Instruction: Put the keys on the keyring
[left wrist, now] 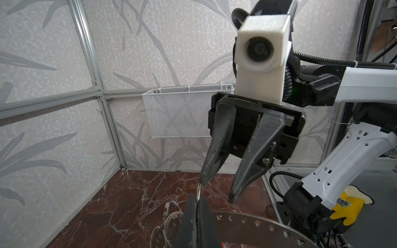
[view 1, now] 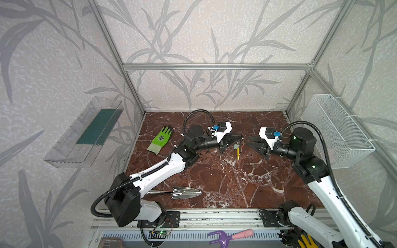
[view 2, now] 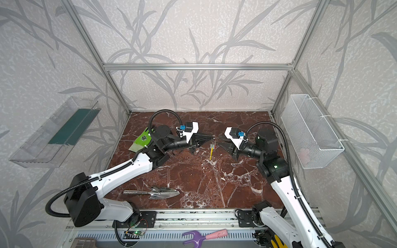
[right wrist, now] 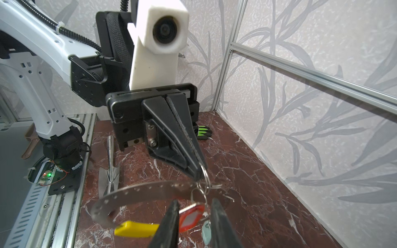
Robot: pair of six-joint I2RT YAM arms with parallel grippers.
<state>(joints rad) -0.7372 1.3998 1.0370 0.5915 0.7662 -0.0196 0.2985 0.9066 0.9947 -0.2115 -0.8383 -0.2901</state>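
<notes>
The left gripper (right wrist: 198,174) was found fully closed and raised above the desk (view 1: 214,171), its tips pinched at the top of the keyring (right wrist: 137,190). A small wire split ring (right wrist: 206,176) was caught at the same spot, and it could not be settled which of the two was actually clamped. The keyring was seen hanging free below those tips, with its yellow segment (right wrist: 135,228) lowest. The red key tag (right wrist: 191,216) and the mint-green key tag (right wrist: 206,233) were seen dangling from thin wire beside it. The key blades could not be made out, nor could it be confirmed that either tag was threaded onto the keyring itself. The right gripper (left wrist: 218,192) was found narrowly parted and holding nothing, with the red key tag lying between its fingers and one fingertip very near the split ring. Several risks were judged to follow. The whole bundle was carried by one small pinch point, so a pull or twist on the red key tag could drag the wire out of the left gripper and drop everything onto the desk. The hanging keyring could be set swinging by a light knock, and the alignment lost. The smooth plastic tag could slip from a shallow grip. The two grippers' tips were close enough that a misjudged closure could bring them into collision.
</notes>
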